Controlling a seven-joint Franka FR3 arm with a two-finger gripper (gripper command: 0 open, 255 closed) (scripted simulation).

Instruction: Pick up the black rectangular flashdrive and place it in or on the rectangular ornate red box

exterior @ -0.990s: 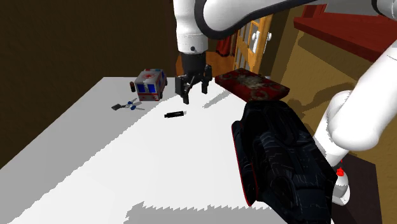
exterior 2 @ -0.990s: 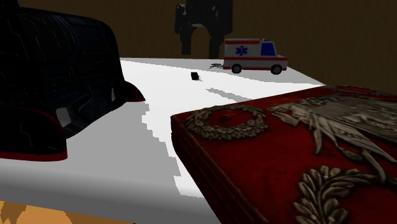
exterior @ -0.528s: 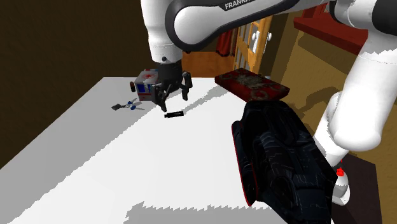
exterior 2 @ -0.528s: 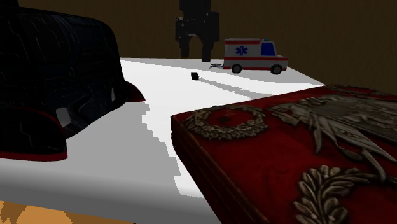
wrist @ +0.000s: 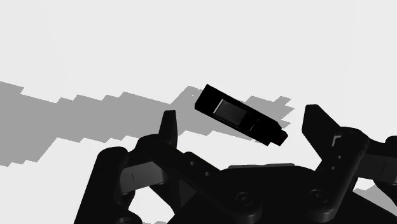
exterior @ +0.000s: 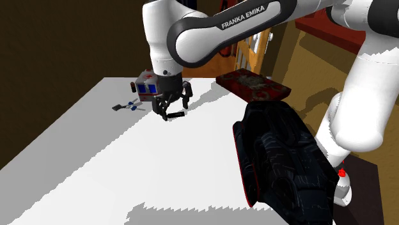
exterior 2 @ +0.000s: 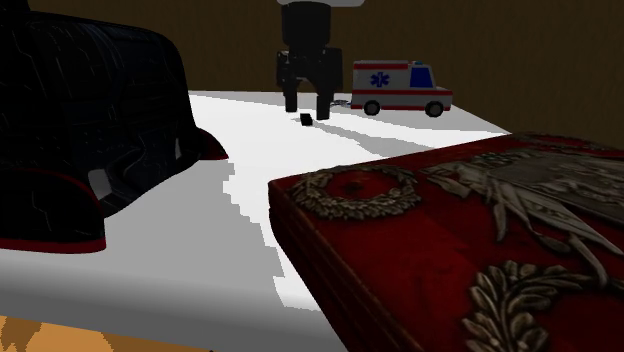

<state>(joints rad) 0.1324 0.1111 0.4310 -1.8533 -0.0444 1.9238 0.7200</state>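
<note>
- Pincer (exterior: 172,114) stood wide open and low over the white tabletop (exterior: 89,160), with nothing between its fingers but air. No grasp made.
- Black flashdrive (exterior: 176,115) lay flat on the tabletop directly under the pincer. In the wrist view the flashdrive (wrist: 236,113) sat within the gap, touching neither finger and skewed diagonally to the line between the fingertips.
- Ornate red box (exterior: 252,85) lay well apart from the pincer, off to the shoulder view's right, lid closed as far as could be seen.
- Toy ambulance (exterior 2: 400,88) stood just behind the pincer, and a small blue-and-grey item (exterior: 127,106) lay near, on the shoulder view's left. A bulky black bag (exterior: 284,160) sat well apart, nearer the stand.
- Risk, judged: the skew. Closing from this pose would likely catch opposite corners first, so the drive could spin or squirt out sideways.
- Risk, judged: the drive is thin and flat. Too shallow a descent would pinch only its top edge and slip. Too deep, and the fingertips would jam on the tabletop.
- Risk, judged: a nudge during descent could push the drive toward the ambulance and crowd a retry.
- Risk, judged: a weak pinch on smooth sides could drop it in transit to the box, perhaps short of the lid.
</note>
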